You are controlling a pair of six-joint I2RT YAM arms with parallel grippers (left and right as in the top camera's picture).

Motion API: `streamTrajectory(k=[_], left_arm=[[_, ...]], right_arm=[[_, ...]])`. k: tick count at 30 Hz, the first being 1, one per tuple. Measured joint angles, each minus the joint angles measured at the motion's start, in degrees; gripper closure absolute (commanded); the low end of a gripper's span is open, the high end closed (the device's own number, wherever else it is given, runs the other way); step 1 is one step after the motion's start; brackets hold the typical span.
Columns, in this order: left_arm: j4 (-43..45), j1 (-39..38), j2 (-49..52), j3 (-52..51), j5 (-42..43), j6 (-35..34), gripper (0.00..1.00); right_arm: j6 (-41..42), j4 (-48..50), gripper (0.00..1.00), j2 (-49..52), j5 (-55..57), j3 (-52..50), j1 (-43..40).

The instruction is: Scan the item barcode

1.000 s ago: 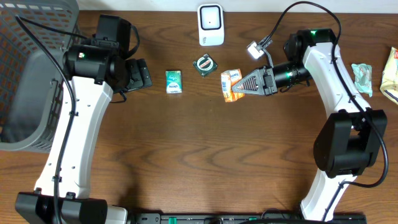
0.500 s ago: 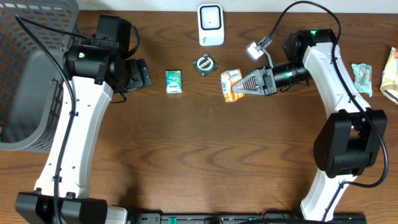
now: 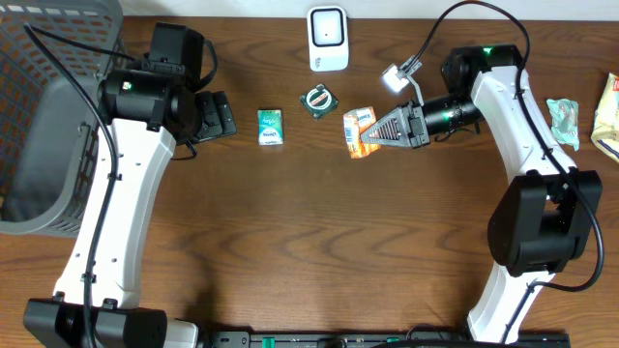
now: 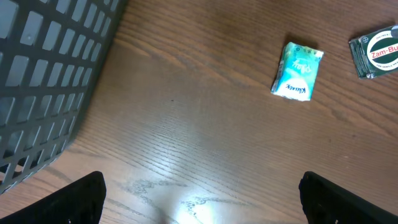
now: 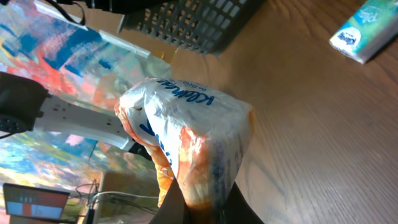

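Note:
An orange and white tissue pack (image 3: pixel 359 130) hangs over the table's middle, pinched at one end by my right gripper (image 3: pixel 377 132), which is shut on it. The right wrist view shows the pack (image 5: pixel 186 137) filling the centre, with blue lettering on its wrapper. The white barcode scanner (image 3: pixel 328 39) stands at the back edge, a little left of the pack. My left gripper (image 4: pixel 199 202) is open over bare wood near the basket, its dark fingertips (image 4: pixel 78 199) at the lower corners of its view. A teal tissue packet (image 3: pixel 271 126) lies between the two arms.
A grey mesh basket (image 3: pixel 44 116) fills the left side. A dark green round-label packet (image 3: pixel 317 100) lies below the scanner. At the far right edge lie a crumpled teal wrapper (image 3: pixel 564 118) and a yellow package (image 3: pixel 608 114).

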Motion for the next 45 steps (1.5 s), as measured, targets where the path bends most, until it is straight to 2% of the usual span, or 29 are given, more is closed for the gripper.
streamTrajectory(k=[2,4,6,7,9,11,13,17,21,23,28,29,32,35,45], left_arm=[[0.0,0.0,0.0,0.0,0.0,0.0,0.02],[0.0,0.0,0.0,0.0,0.0,0.0,0.02],[-0.02,0.0,0.0,0.0,-0.02,0.0,0.02],[0.0,0.0,0.0,0.0,0.0,-0.02,0.02],[-0.02,0.0,0.0,0.0,0.0,0.0,0.02],[0.02,0.0,0.0,0.0,0.0,0.0,0.02],[0.0,0.0,0.0,0.0,0.0,0.0,0.02],[0.0,0.0,-0.02,0.0,-0.02,0.0,0.02],[-0.02,0.0,0.0,0.0,0.0,0.0,0.02],[0.02,0.0,0.0,0.0,0.0,0.0,0.02],[0.02,0.0,0.0,0.0,-0.02,0.0,0.02],[-0.02,0.0,0.0,0.0,0.0,0.0,0.02],[-0.09,0.0,0.0,0.0,0.0,0.0,0.03],[0.0,0.0,0.0,0.0,0.0,0.0,0.02],[0.0,0.0,0.0,0.0,0.0,0.0,0.02]], right_arm=[[2.62,2.51,0.99,0.0,2.93,0.0,0.02],[10.29,8.15,0.99,0.0,11.26,0.04,0.37],[21.81,13.33,0.99,0.0,24.81,0.04,1.4],[25.05,14.64,0.99,0.0,28.28,0.02,1.9],[37.11,20.0,0.99,0.0,47.12,0.02,4.26],[41.2,23.76,0.99,0.0,56.06,0.0,5.86],[42.64,32.04,0.99,0.0,65.44,-0.02,7.8],[42.66,49.9,0.99,0.0,77.83,0.17,11.21],[41.31,62.84,0.99,0.04,80.28,0.61,12.72],[41.05,63.25,0.99,0.9,80.35,2.36,12.74],[38.45,60.92,0.99,11.8,80.26,20.17,12.72],[36.0,60.28,0.99,15.72,80.3,25.05,12.76],[30.56,62.18,0.99,21.29,81.5,29.33,12.98],[22.8,66.03,0.99,25.92,85.09,30.01,14.36],[6.36,68.48,0.99,26.49,85.18,30.36,18.56]])
